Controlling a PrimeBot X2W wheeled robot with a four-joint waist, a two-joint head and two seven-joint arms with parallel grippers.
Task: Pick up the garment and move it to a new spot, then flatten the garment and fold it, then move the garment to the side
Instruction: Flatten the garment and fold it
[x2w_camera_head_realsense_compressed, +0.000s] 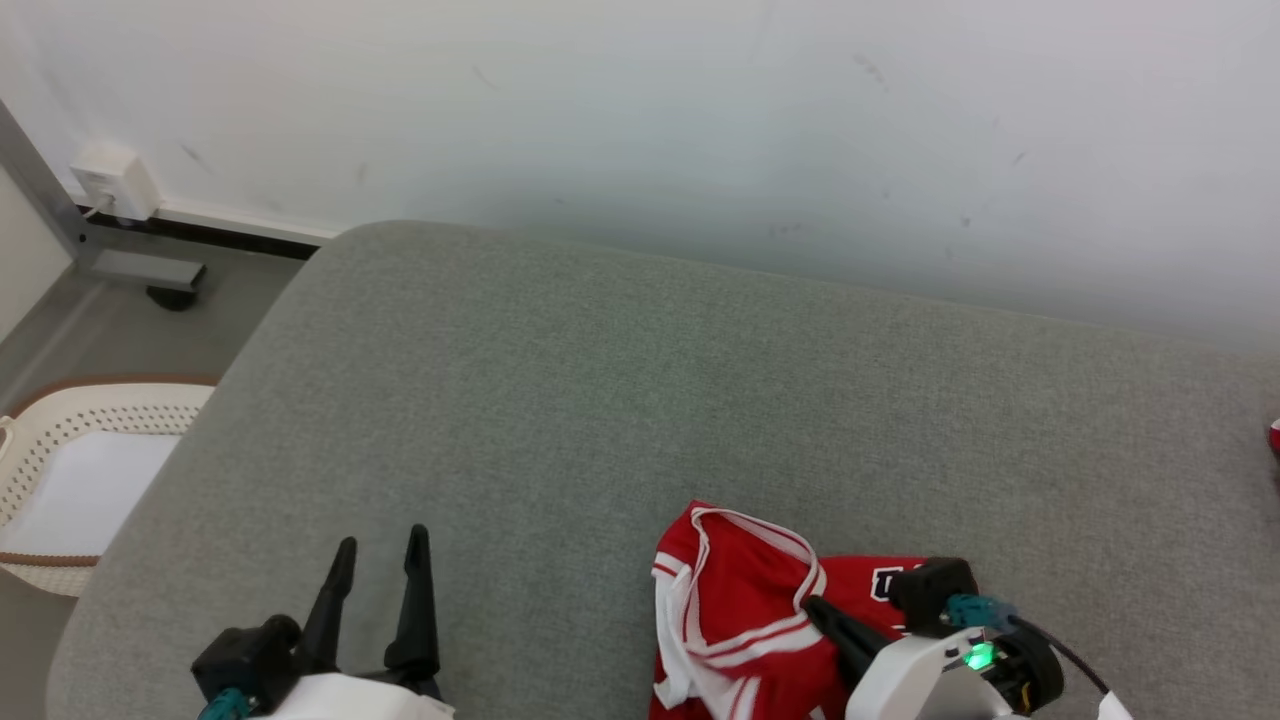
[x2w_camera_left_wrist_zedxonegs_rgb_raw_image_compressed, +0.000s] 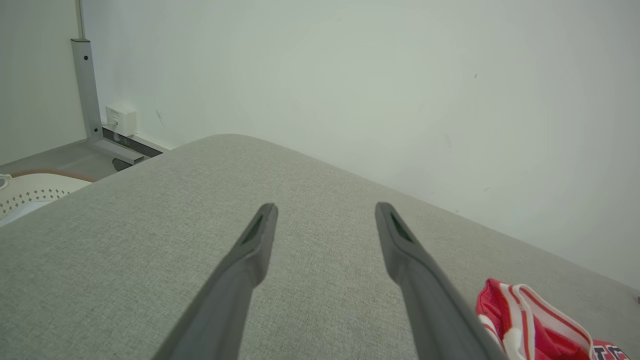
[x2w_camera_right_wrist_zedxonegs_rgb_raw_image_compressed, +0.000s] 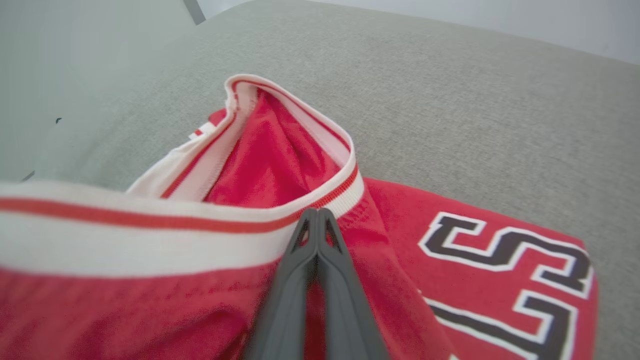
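A red jersey with white-and-red trim and dark lettering (x2w_camera_head_realsense_compressed: 730, 590) lies crumpled on the grey cushion (x2w_camera_head_realsense_compressed: 600, 400), near its front edge right of the middle. My right gripper (x2w_camera_head_realsense_compressed: 812, 603) comes in from the lower right. In the right wrist view its fingers are pressed together, pinching the garment (x2w_camera_right_wrist_zedxonegs_rgb_raw_image_compressed: 280, 165) at the striped trim, so the right gripper (x2w_camera_right_wrist_zedxonegs_rgb_raw_image_compressed: 315, 214) is shut on the cloth. My left gripper (x2w_camera_head_realsense_compressed: 382, 538) stands open over bare cushion at the lower left, well apart from the jersey. In the left wrist view the left gripper (x2w_camera_left_wrist_zedxonegs_rgb_raw_image_compressed: 326, 207) holds nothing, and the garment (x2w_camera_left_wrist_zedxonegs_rgb_raw_image_compressed: 530, 320) lies off to the lower right.
A cream laundry basket (x2w_camera_head_realsense_compressed: 90, 400) stands on the floor left of the cushion. The white wall runs right behind the cushion. A wall socket (x2w_camera_head_realsense_compressed: 115, 180) and a metal leg sit at the back left. A small red thing (x2w_camera_head_realsense_compressed: 1274, 438) peeks in at the right edge.
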